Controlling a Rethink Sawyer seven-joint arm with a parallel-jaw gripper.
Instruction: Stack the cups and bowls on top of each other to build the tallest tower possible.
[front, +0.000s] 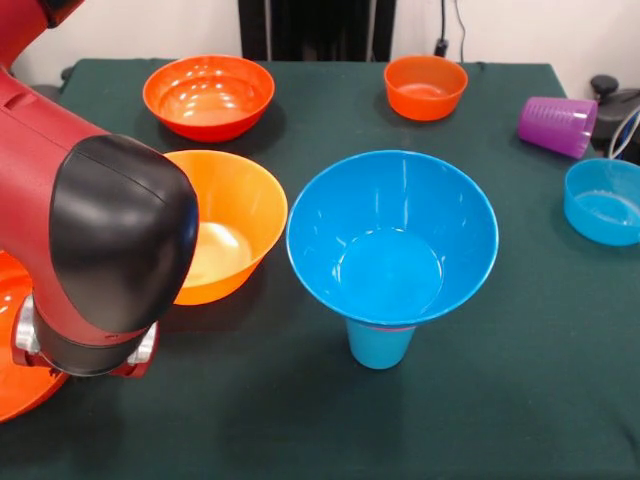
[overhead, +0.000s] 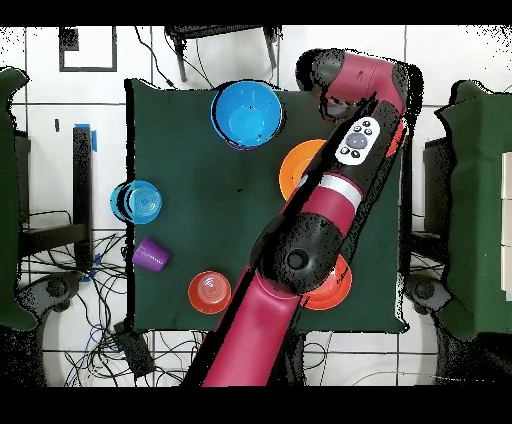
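Note:
The tower stands near the table's front edge: a large blue bowl (front: 392, 235) sits on a light blue cup (front: 380, 345), with a thin pink rim (front: 385, 326) between them. It also shows in the overhead view (overhead: 247, 113). The purple cup (front: 557, 126) lies on its side at the right. A small blue bowl (front: 603, 200) stands at the right edge. A large yellow-orange bowl (front: 230, 225), a large red-orange bowl (front: 208, 95) and a small orange bowl (front: 425, 87) stand apart. The arm (front: 110, 240) fills the left and hides its gripper.
A red-orange curved piece (front: 12, 350) shows behind the arm at the lower left, near the table's edge (overhead: 401, 132); what it is stays unclear. In the overhead view the arm (overhead: 340, 190) covers parts of the yellow-orange bowl (overhead: 300, 170) and the red-orange bowl (overhead: 338, 288).

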